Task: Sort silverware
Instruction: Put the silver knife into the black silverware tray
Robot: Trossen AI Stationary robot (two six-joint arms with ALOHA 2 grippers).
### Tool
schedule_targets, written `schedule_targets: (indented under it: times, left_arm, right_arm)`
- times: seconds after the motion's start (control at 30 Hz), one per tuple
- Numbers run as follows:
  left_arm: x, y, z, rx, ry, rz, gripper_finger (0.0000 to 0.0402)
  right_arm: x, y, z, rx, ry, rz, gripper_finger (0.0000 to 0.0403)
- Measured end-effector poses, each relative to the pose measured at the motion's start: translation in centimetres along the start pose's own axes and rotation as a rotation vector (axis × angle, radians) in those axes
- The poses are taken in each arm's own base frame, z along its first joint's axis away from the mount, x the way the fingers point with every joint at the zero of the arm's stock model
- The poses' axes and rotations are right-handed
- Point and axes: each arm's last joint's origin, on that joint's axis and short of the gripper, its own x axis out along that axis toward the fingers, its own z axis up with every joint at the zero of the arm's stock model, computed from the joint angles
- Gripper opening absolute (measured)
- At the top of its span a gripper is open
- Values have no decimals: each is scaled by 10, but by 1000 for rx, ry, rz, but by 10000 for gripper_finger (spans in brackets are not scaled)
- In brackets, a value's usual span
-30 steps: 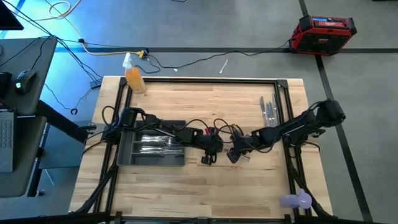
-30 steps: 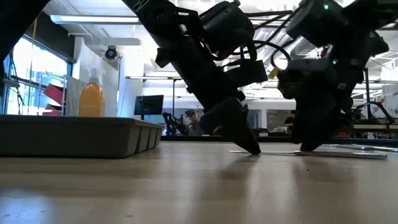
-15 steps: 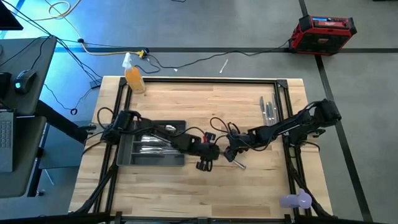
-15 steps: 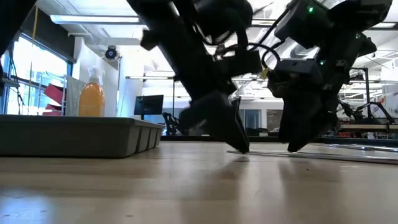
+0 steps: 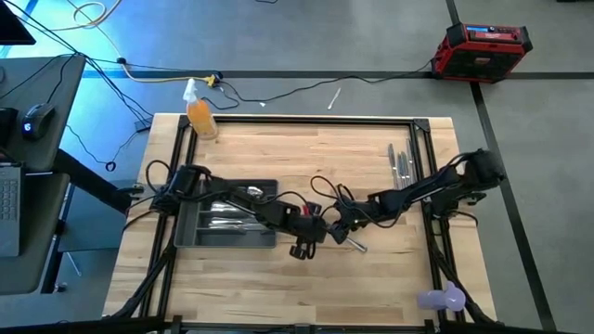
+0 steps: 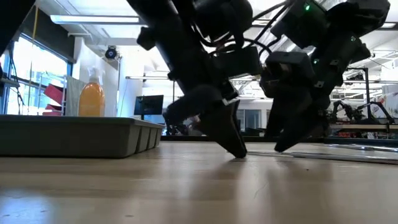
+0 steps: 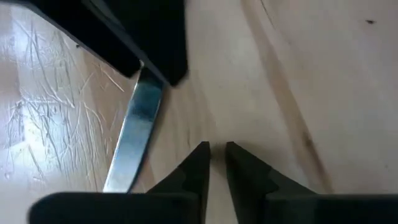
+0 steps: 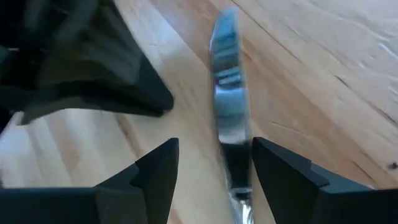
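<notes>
The left end effector (image 5: 303, 249) is down at the desk (image 5: 278, 153) near its middle, just right of the grey tray (image 5: 190, 234), and its two dark fingers (image 7: 198, 169) stand nearly together with only a thin slit between them and nothing visibly in that slit. Just beside those fingers, in the left wrist view, a silver knife (image 7: 138, 130) lies flat on the wood, outside the grip. The right end effector (image 5: 342, 232) sits just beside the left one, also low to the desk, with its fingers (image 8: 155, 171) spread apart and the knife's blade lying between them on the wood; neither finger seems to touch it, though the blurred close view makes that hard to confirm. In the high view the knife shows as a short bright bar on the desk just to the right of the two end effectors. More silverware (image 5: 223, 215) lies sorted in the tray's compartments, and another small group of pieces (image 5: 401, 163) rests near the desk's far right edge. An orange bottle (image 5: 200, 115) stands at the far left corner.
</notes>
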Motion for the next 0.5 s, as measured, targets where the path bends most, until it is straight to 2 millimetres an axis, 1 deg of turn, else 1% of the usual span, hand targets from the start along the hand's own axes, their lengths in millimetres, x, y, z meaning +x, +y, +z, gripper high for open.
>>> schedule_targets:
  times: [0.1,0.23,0.33,0.5]
  left_arm:
    - [7,9,-2,-24,-22,8,4]
    - [10,19,-4,-49,-44,-16,1]
    - [11,24,-5,-79,-49,-37,0]
    - [19,24,-8,-98,-54,-28,0]
  right_arm:
    - [11,-1,-1,-8,12,20,194]
    - [22,-1,-1,-33,9,63,194]
    - [25,0,-1,-31,7,83,194]
    - [25,1,-3,-35,1,83,194]
